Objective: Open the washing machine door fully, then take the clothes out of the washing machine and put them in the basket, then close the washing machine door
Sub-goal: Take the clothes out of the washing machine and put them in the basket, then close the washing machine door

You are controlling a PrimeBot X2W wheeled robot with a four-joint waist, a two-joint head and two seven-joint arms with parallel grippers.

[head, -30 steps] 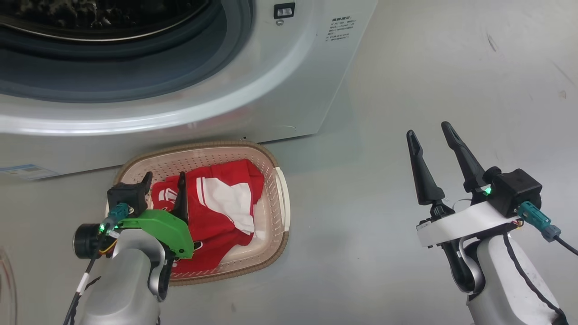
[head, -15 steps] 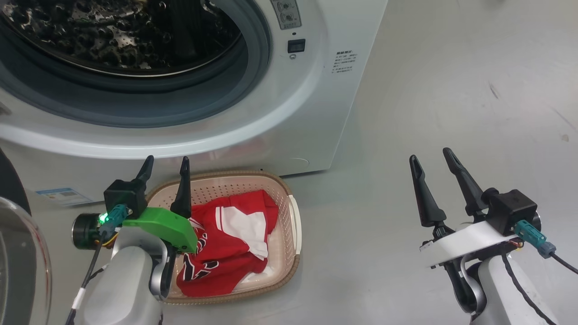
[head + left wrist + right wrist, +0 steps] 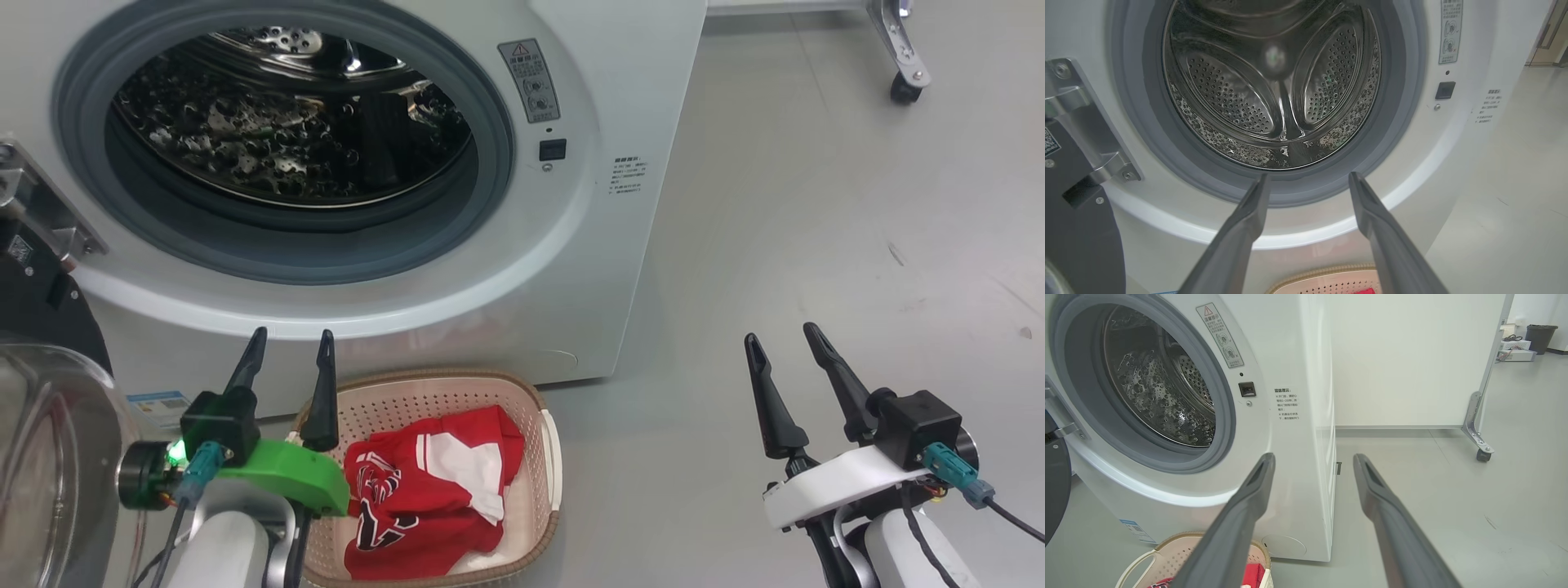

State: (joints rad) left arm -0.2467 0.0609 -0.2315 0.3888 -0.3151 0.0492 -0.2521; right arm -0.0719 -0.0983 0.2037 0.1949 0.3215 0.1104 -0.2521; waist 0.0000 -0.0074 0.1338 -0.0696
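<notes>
The big white front-loading washing machine (image 3: 604, 269) stands on a pale grey floor (image 3: 816, 245) with its mouth uncovered. A grey rubber ring (image 3: 494, 196) frames the perforated steel drum (image 3: 277, 139). The large round glossy black door (image 3: 49, 327), with a bulging clear glass bowl at its centre, is swung out at the washing machine's left side and hangs from a metal hinge (image 3: 45, 208).

On the floor just in front of the washing machine's lower panel sits the small cream plastic basket (image 3: 457, 378), with perforated sides and a brown woven-look rim. The red sports jersey (image 3: 433, 498), with white panels and dark lettering, lies crumpled inside the basket, within its rim. A small blue label sticker (image 3: 159, 406) sits low on the washing machine's front, left of the basket.

The left gripper (image 3: 293, 333), two long dark fingers on a green mount, hovers before the washing machine's lower front, over the basket's left end. Its jaws are apart and empty. In the left wrist view its fingers (image 3: 1249, 212) point at the drum.

The right gripper (image 3: 779, 331) hangs over bare floor off the washing machine's right front corner, well apart from the basket, jaws spread and holding nothing. In the right wrist view its fingers (image 3: 1249, 498) straddle that corner. A castor (image 3: 904, 86) on a metal foot stands beyond the washing machine's right side.
</notes>
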